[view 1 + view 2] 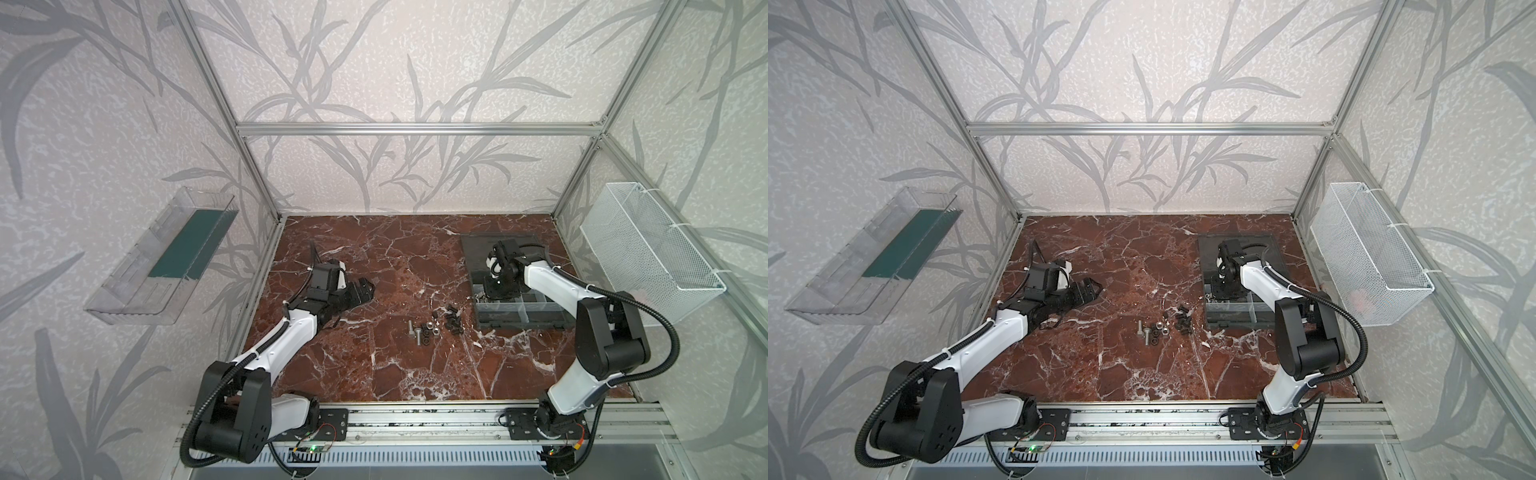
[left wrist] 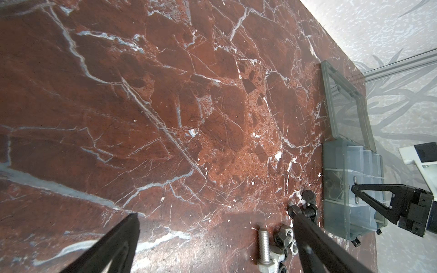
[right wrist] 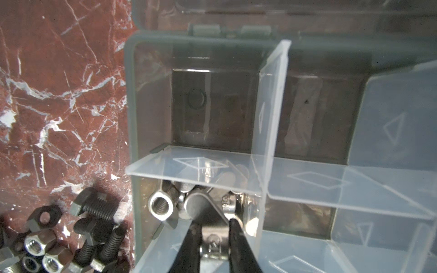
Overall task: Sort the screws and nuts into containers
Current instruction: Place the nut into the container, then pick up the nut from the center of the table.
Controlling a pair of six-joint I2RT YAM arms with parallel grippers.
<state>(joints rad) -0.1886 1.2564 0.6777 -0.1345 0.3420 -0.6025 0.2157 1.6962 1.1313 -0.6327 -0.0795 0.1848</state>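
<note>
Right gripper (image 3: 214,224) is down inside the organiser box (image 1: 519,324), with its tips in the compartment (image 3: 144,186) along the wall facing the loose pile (image 1: 432,326). A silver bolt (image 3: 212,244) sits between the two black tips. The gap there is narrow, and I honestly can't tell whether it's pinched or already let go. More silver pieces lie around it, a silver nut (image 3: 161,208) among them, so to my eye that bin may be mixing kinds.

Left gripper (image 2: 214,212) hangs above the table (image 1: 374,257) near the pile, spread wide and empty.

Now the worries. If that bolt clings to a tip, the lift could drag it out and drop it in the neighbouring bin or on the marble. The tips are just beside the pale divider (image 3: 196,165), so a crooked exit might hook it and tug the whole light box.

On the table, the black screws (image 3: 94,208) and nuts (image 3: 35,244) lie heaped and touching. A grab there could catch two at once, or flick a nut rolling away
</note>
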